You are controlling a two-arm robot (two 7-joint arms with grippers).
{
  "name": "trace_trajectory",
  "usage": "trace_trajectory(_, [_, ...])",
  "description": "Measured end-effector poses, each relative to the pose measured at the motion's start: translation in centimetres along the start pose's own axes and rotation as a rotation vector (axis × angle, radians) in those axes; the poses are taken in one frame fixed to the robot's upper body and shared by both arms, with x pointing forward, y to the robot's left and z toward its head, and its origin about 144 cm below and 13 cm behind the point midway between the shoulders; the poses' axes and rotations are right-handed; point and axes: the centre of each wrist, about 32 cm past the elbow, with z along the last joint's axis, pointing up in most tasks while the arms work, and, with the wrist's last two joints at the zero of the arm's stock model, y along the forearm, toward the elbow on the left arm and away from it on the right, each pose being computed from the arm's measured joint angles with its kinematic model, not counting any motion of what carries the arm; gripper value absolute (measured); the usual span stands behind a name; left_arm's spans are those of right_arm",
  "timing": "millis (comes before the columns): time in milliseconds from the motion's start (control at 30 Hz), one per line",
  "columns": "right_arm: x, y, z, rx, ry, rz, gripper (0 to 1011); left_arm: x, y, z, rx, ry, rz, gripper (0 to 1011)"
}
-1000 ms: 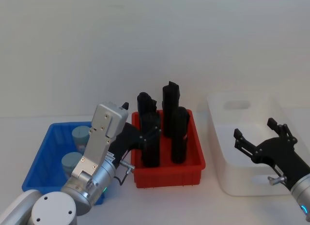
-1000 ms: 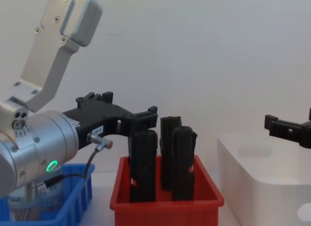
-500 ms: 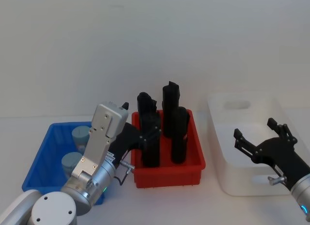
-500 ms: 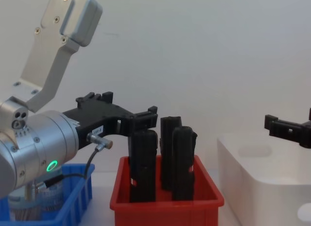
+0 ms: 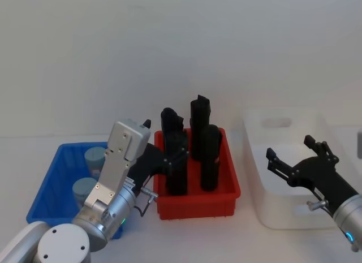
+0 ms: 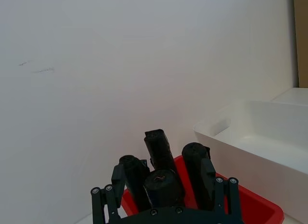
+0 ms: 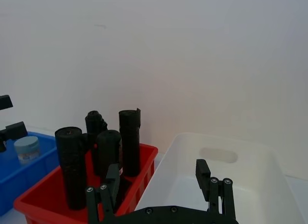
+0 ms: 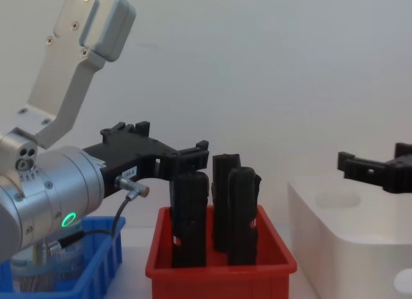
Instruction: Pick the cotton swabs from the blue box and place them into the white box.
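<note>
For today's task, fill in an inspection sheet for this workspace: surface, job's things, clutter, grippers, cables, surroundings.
Surface: white table carrying three bins in a row.
Job's things: two cotton swab tubs upright in the blue box; white box on the right, no tubs seen inside.
Clutter: red bin between the boxes, holding four upright black blocks.
Grippers: left gripper open, raised by the red bin's left side; right gripper open, above the white box.
Cables: thin black cable looping from the left wrist.
Surroundings: plain white wall; a brown panel beyond the white box.
</note>
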Motion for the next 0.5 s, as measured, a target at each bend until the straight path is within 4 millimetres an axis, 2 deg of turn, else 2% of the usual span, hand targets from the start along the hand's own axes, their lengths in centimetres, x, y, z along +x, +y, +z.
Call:
trace_trajectory(233, [0.5, 2.0, 0.6, -0.051, 0.008, 0.069, 1001, 0.0, 0.0, 0.0, 0.000, 0.000, 0.000, 1004])
trace_trajectory(500, [0.9, 5.2, 2.1, -0.149, 0.013, 0.170, 1002, 0.0, 0.0, 0.0, 0.000, 0.000, 0.000, 1004])
